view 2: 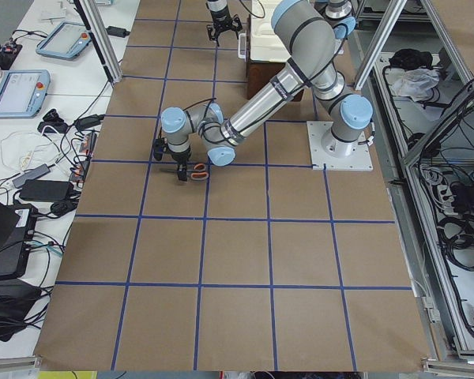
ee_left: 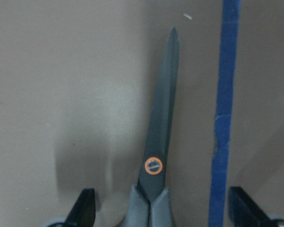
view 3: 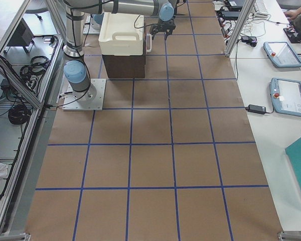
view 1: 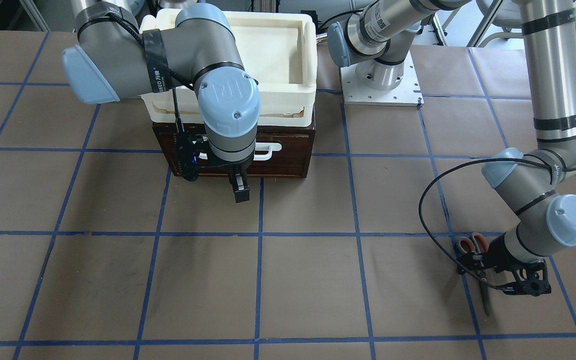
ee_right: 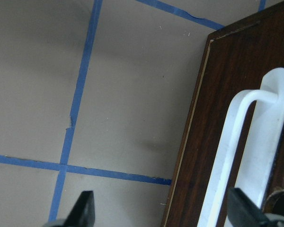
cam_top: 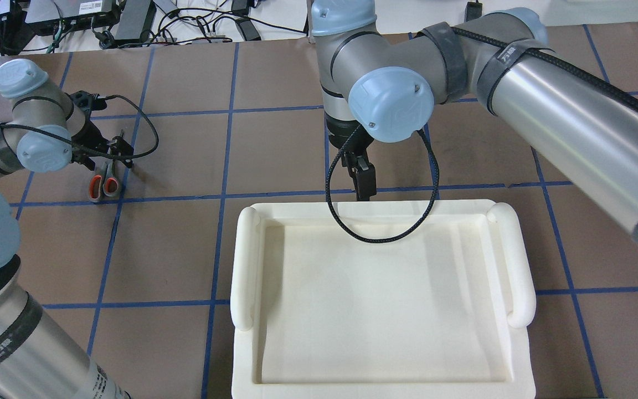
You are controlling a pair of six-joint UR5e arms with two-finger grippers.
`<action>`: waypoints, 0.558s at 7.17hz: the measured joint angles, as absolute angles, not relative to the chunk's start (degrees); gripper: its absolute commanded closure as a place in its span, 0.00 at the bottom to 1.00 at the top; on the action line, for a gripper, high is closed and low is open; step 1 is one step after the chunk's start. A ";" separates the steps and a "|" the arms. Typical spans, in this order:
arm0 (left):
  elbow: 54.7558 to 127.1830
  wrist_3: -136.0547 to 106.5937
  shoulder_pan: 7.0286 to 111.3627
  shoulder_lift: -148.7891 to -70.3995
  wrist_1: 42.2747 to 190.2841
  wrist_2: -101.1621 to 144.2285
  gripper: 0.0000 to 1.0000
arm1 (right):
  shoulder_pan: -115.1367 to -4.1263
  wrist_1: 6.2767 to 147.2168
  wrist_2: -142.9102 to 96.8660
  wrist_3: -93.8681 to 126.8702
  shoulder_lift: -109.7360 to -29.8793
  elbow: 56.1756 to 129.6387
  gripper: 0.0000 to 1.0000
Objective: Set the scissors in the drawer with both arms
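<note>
The scissors (view 1: 474,250) lie flat on the brown table, with orange-lined handles (cam_top: 103,186) and dark blades (ee_left: 162,127). My left gripper (view 1: 482,267) is low over them and open. In the left wrist view its fingertips (ee_left: 84,209) stand on either side of the scissors near the pivot, not closed on them. The dark brown drawer (view 1: 288,161) is shut, with its white bar handle (view 1: 268,150) on the front. My right gripper (view 1: 239,192) is open in front of the drawer. In the right wrist view the handle (ee_right: 246,156) lies near one of its fingertips (ee_right: 241,210).
A white foam tray (cam_top: 244,266) sits on top of the drawer cabinet and hides the cabinet in the overhead view. The left arm's white base plate (view 1: 380,90) stands beside the cabinet. Blue tape lines (ee_left: 225,118) cross the table. Black cables hang from both wrists.
</note>
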State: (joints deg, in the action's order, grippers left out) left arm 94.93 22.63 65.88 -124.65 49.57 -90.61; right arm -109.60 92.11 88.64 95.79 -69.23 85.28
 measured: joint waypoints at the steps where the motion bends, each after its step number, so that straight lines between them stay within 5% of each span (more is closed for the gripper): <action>1: 94.93 23.05 65.63 -124.58 49.54 -90.67 0.43 | -109.60 91.54 88.10 96.05 -68.90 85.31 0.00; 3: 94.70 23.33 65.51 -124.48 49.49 -90.68 0.67 | -109.60 89.85 87.78 96.22 -68.39 85.31 0.00; 4: 94.66 23.37 65.48 -124.39 49.49 -90.64 0.71 | -109.60 89.01 87.74 96.23 -68.30 85.31 0.00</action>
